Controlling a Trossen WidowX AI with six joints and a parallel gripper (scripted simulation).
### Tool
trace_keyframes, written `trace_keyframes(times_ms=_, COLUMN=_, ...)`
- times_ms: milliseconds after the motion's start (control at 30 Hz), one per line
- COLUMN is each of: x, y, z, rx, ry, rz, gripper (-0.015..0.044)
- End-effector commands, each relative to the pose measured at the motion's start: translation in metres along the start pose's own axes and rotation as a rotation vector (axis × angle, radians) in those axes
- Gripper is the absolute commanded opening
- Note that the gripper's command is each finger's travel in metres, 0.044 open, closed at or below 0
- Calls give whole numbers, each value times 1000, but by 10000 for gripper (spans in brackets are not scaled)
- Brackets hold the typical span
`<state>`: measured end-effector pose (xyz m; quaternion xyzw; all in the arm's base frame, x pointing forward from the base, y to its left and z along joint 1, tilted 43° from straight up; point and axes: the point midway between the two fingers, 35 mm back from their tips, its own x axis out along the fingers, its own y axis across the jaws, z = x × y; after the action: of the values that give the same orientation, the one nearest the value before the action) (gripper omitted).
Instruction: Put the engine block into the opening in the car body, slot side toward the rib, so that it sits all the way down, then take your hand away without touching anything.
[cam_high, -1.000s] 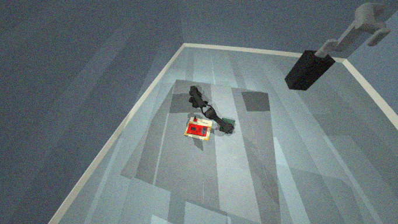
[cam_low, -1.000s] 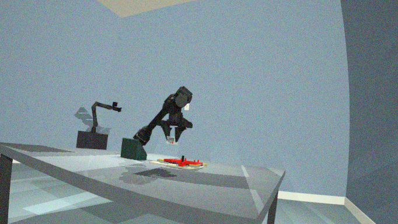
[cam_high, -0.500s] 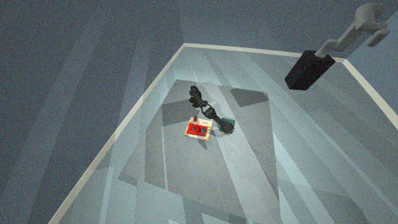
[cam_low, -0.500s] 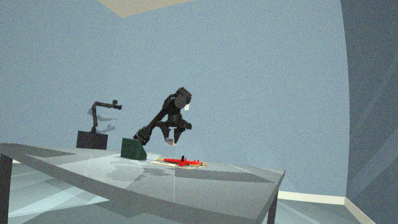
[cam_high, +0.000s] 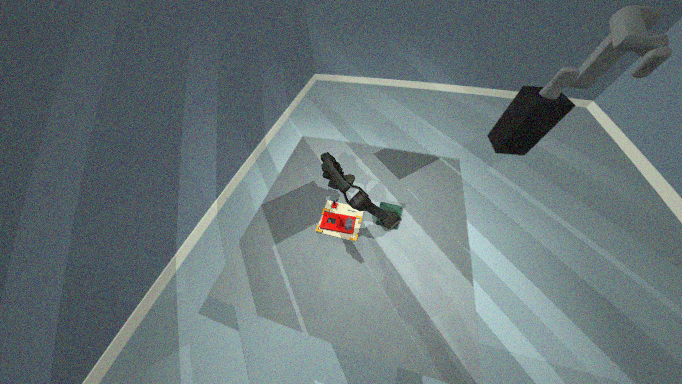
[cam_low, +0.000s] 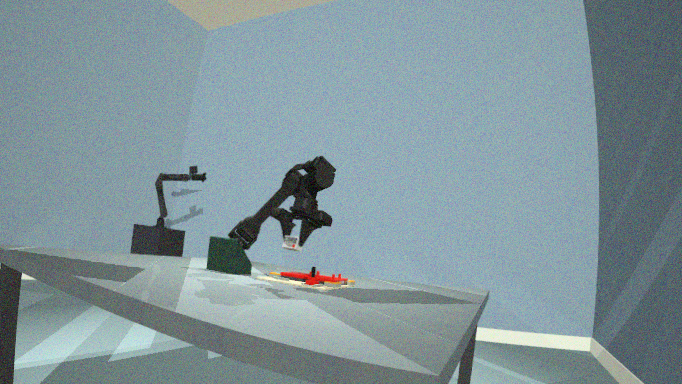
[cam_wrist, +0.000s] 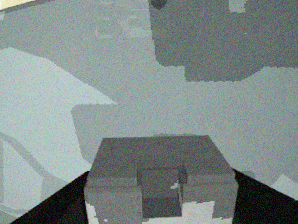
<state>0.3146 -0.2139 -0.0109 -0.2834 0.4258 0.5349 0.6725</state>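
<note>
My gripper (cam_low: 295, 244) (cam_wrist: 157, 179) is shut on the engine block (cam_low: 289, 241) (cam_wrist: 156, 154), a grey and white block. In the wrist view the block sits between the black fingers, with a square slot in its middle facing the camera. In the exterior view it hangs well above the table, higher than the car body. The red car body (cam_high: 326, 227) (cam_low: 295, 275) lies flat on a cream board (cam_high: 350, 206) with yellow-orange corner pieces. Two dark or grey areas show in its top in the top view. The rib cannot be made out. The wrist view shows table below the block, not the car body.
The arm's dark green base block (cam_high: 391, 207) (cam_low: 227, 255) stands beside the board. A small red piece (cam_high: 334, 205) is at the board's edge. A black upright piece (cam_low: 313, 272) rises at the car body. Another arm on a black box (cam_high: 530, 122) (cam_low: 157, 241) stands farther off.
</note>
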Motion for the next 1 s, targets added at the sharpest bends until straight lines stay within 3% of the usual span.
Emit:
trace_keyframes(times_ms=0, x=0, y=0, z=6, rx=2, ry=140, rz=4, gripper=0)
trace_keyframes(times_ms=333, x=3, y=0, z=17, rx=7, ry=474, rz=-7, gripper=0)
trace_keyframes(times_ms=700, x=3, y=-1, z=18, rx=8, ry=501, rz=-11, gripper=0)
trace_keyframes(times_ms=967, x=16, y=-2, z=25, rx=9, ry=631, rz=-10, gripper=0)
